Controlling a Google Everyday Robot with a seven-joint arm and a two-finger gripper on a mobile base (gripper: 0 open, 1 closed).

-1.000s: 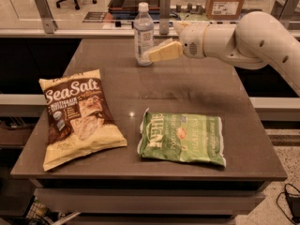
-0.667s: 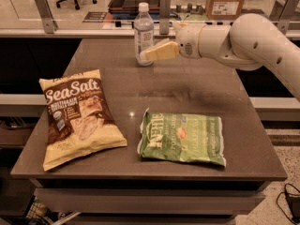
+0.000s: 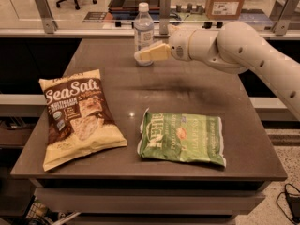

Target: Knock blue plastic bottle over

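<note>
The blue plastic bottle [image 3: 143, 26] stands upright near the far edge of the dark table [image 3: 187, 86]. It is clear pale blue with a white cap. My gripper [image 3: 139, 56] reaches in from the right on the cream-coloured arm [image 3: 243, 48]. Its yellowish tip lies across the front of the bottle's lower part. I cannot tell whether the tip touches the bottle.
A cream and brown SeaSalt chip bag [image 3: 77, 118] lies at the front left. A green chip bag [image 3: 183, 137] lies at the front right. Behind the table are a metal rail with posts [image 3: 164, 6] and a cardboard box [image 3: 226, 1].
My gripper has moved a little to the left, across the bottle's lower part. The bottle still stands upright. The bags have not moved.
</note>
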